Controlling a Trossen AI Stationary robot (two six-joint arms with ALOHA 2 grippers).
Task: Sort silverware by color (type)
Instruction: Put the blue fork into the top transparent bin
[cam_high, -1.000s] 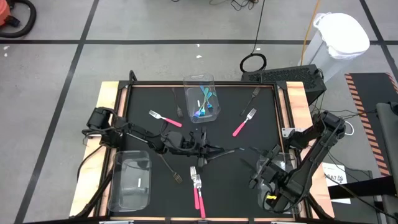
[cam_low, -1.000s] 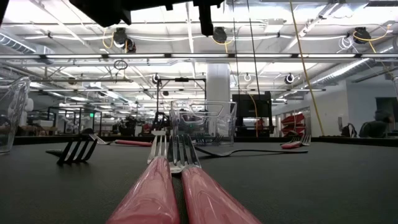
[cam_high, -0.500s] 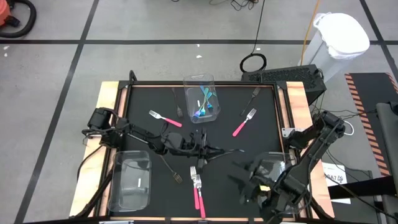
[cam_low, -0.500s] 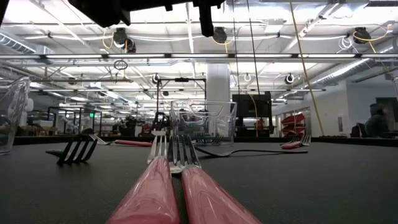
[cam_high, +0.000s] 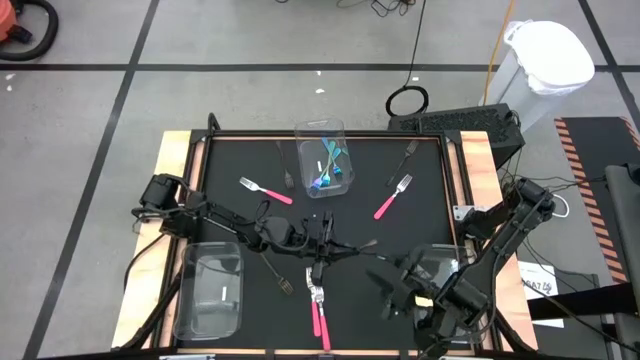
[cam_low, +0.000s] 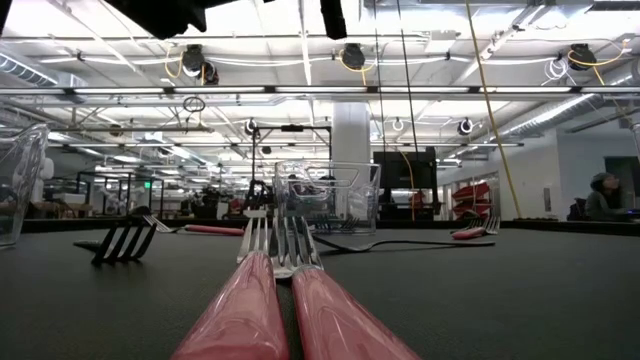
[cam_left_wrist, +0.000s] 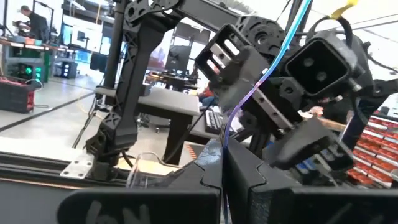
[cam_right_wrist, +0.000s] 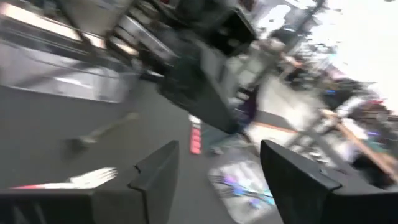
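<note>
1. Since a second ago the left gripper (cam_high: 318, 268) has kept pointing across the mat, and the right gripper (cam_high: 385, 293) has swung inward off the mat's edge.
2. Left fingers are pressed together; whether they hold anything is unclear.
3. Right fingers (cam_right_wrist: 155, 171) stand apart, empty, just right of the pink forks.
4. Teal utensils (cam_high: 327, 170) lie in the clear bin (cam_high: 320, 130), well beyond the pink forks.
</note>
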